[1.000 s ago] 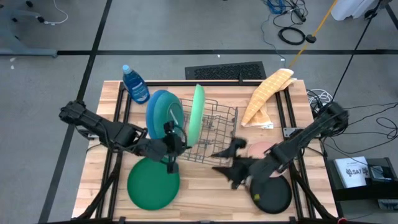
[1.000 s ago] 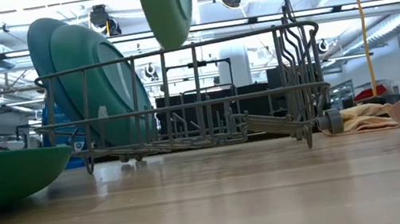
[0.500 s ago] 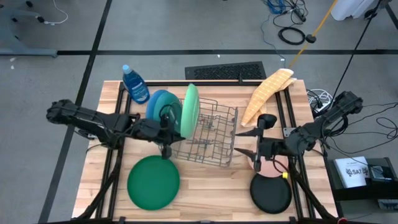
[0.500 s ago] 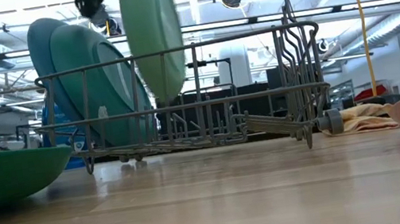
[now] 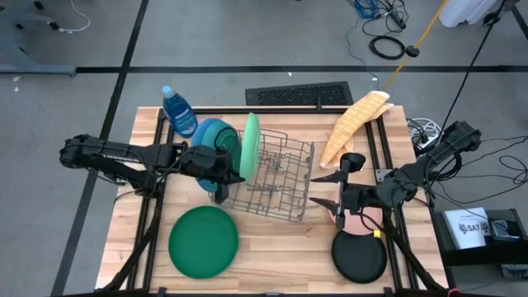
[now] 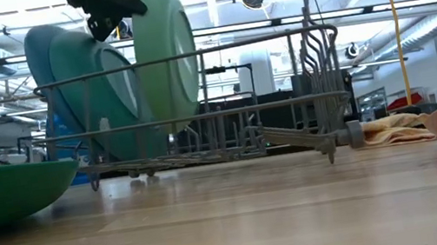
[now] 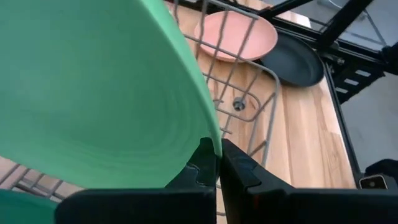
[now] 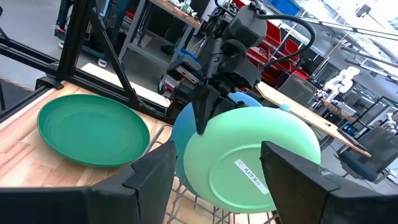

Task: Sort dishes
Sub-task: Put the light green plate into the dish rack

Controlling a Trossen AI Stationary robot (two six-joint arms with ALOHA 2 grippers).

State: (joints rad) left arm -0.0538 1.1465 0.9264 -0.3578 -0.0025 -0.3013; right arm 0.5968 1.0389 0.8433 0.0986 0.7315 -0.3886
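Note:
My left gripper (image 5: pixel 236 175) is shut on a light green plate (image 5: pixel 250 142) that stands on edge in the wire dish rack (image 5: pixel 285 177), next to a teal plate (image 6: pixel 93 81) and a blue plate (image 6: pixel 36 54). My right gripper (image 5: pixel 328 189) is open and empty to the right of the rack, above a pink plate (image 5: pixel 365 219). A black plate (image 5: pixel 360 257) and a dark green plate (image 5: pixel 204 241) lie flat on the table. My left gripper pinches the light green plate's rim (image 7: pixel 211 135) between its two fingers, on the upper near side of the plate (image 8: pixel 205 121). The fingers come from the table's left, slanting down. The plate stands almost upright, its lower part inside the rack (image 6: pixel 173 112).
A blue soap bottle (image 5: pixel 179 110) stands at the far left behind the rack. A yellow cloth (image 5: pixel 353 124) lies at the far right. Bare wood shows along the near edge between the dark green and black plates.
My left gripper has gone down and toward the table's far side with the light green plate, which was held above the rack and now stands in it beside the teal plate. My right gripper has drawn back from the near middle toward the table's right and far side.

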